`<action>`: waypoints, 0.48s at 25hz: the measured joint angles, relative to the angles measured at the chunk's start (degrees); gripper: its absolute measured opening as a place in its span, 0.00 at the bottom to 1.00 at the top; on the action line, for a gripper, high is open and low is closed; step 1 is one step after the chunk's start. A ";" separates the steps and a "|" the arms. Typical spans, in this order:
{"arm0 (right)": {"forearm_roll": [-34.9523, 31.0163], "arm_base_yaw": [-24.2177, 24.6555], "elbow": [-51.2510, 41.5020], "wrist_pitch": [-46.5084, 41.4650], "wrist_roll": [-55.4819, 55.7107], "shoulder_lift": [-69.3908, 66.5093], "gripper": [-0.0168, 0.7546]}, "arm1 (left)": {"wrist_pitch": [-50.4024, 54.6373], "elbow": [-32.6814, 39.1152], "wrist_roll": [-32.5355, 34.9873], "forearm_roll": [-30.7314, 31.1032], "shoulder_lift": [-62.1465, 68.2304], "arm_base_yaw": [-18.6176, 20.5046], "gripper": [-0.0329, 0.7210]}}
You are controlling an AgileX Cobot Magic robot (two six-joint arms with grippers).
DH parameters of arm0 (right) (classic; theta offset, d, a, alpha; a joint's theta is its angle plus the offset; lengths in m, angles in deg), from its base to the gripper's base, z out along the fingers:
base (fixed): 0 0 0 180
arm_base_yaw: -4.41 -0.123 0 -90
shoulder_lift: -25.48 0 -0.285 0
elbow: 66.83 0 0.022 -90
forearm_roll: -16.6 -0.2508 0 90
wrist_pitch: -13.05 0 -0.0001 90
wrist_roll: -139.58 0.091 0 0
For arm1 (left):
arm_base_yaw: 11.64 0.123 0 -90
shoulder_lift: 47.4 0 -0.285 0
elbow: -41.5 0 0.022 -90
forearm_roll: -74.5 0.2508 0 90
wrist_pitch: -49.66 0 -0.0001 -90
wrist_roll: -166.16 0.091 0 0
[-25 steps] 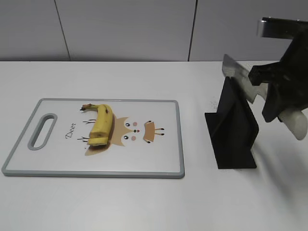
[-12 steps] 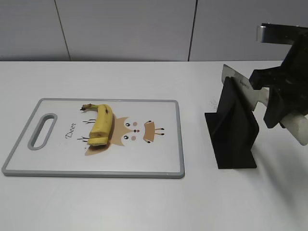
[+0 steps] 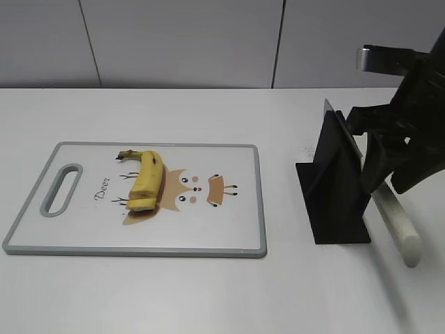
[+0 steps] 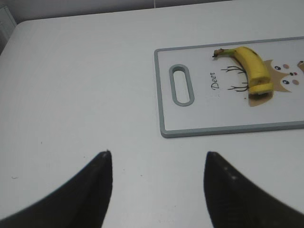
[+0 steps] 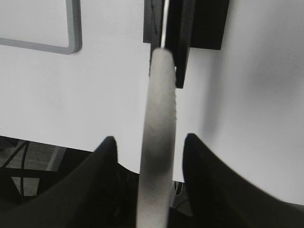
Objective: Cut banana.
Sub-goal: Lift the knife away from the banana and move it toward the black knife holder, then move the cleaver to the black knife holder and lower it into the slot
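Observation:
The banana (image 3: 147,182) lies on the white cutting board (image 3: 83,223) over the deer print, stem tip at the far end, cut end near. It also shows in the left wrist view (image 4: 251,69). The knife sits in the black holder (image 3: 337,188), and its pale handle (image 3: 396,223) slants down to the right. My right gripper (image 3: 386,182) is open with a finger on each side of the handle (image 5: 159,142) and a gap on both sides. My left gripper (image 4: 156,154) is open and empty above bare table, left of the board (image 4: 213,114).
The board has a grey rim and a handle slot (image 3: 61,189) at its left end. The black holder (image 5: 199,23) stands right of the board. The table's near edge shows in the right wrist view (image 5: 71,142).
The knife, held raised with its blade above the holder, has come down into the holder slot, and its handle now tilts lower. The right gripper moved down and left with it. The banana has not moved.

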 joint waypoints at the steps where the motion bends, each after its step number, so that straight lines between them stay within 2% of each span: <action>1: -0.12 0.00 0.00 0.23 -0.13 0.00 0.48 | 0.00 0.00 0.00 0.00 0.00 0.00 0.82; 4: -0.18 0.00 0.00 0.64 -0.36 0.00 0.66 | 0.00 0.00 0.00 0.00 0.00 0.00 0.82; 6: -0.18 0.00 0.00 0.75 -0.87 0.00 0.75 | 0.00 0.00 0.00 0.00 0.00 0.00 0.82; 8: -0.18 0.00 0.00 0.81 -1.81 0.13 0.78 | 0.00 0.00 0.00 0.00 0.00 0.00 0.82; 12: 0.16 0.00 0.00 0.93 -3.92 2.17 0.79 | 0.00 0.00 0.00 0.00 0.00 0.00 0.82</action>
